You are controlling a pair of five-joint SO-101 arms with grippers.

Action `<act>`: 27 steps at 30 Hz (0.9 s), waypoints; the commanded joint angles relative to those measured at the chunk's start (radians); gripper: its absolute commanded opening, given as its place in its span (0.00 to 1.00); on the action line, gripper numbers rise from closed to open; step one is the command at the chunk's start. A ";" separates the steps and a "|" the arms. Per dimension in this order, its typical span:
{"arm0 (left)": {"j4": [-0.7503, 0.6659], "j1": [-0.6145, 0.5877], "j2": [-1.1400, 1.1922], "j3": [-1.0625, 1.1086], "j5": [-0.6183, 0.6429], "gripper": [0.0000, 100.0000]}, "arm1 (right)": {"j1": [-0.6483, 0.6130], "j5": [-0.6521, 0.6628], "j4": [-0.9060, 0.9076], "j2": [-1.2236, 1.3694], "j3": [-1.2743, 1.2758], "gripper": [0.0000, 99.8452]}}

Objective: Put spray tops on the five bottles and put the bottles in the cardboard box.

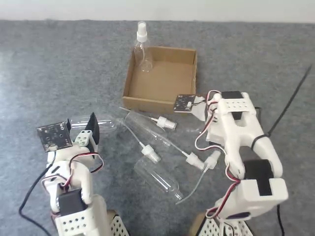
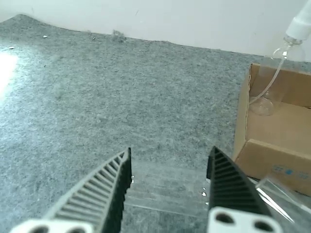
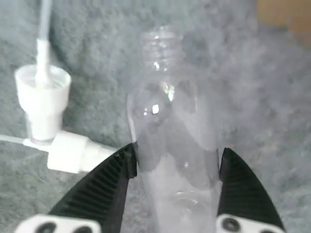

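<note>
Nearest me, the white left arm (image 1: 74,196) and white right arm (image 1: 246,142) rise from the near edge of the grey felt table (image 1: 49,59). The left gripper (image 2: 170,151) has its jaws spread wide, astride a clear plastic bottle (image 2: 165,191) lying on its side at the left, and nothing is pinched yet. The right gripper (image 3: 177,153) is part shut. Its jaws are closed on a second clear bottle (image 3: 170,107) whose bare threaded neck points away from it, with a white spray top (image 3: 43,97) just beside.

A third uncapped bottle (image 1: 142,123) lies between the arms, and a fourth bottle (image 1: 158,178) lies nearer me, with loose spray tops (image 1: 167,123) scattered among them. Farther off sits the brown cardboard box (image 1: 129,78), holding one upright bottle (image 1: 142,46) already fitted with its top.

To my eye the job is about a fifth done, and the step in hand is getting a firm hold. I'd close the left gripper squarely on its bottle's middle. I'd do it gently, since thin plastic buckles, and keep the neck free for the top.
</note>
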 commanded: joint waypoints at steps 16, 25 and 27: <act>-0.029 -0.005 -0.015 -0.008 -0.006 0.24 | 0.272 -0.011 0.007 -0.206 0.058 0.22; -0.029 -0.005 -0.015 -0.008 -0.006 0.24 | 0.358 -0.123 0.004 -0.248 0.137 0.22; -0.029 -0.005 -0.015 -0.008 -0.006 0.24 | 0.360 -0.172 0.004 -0.248 0.137 0.22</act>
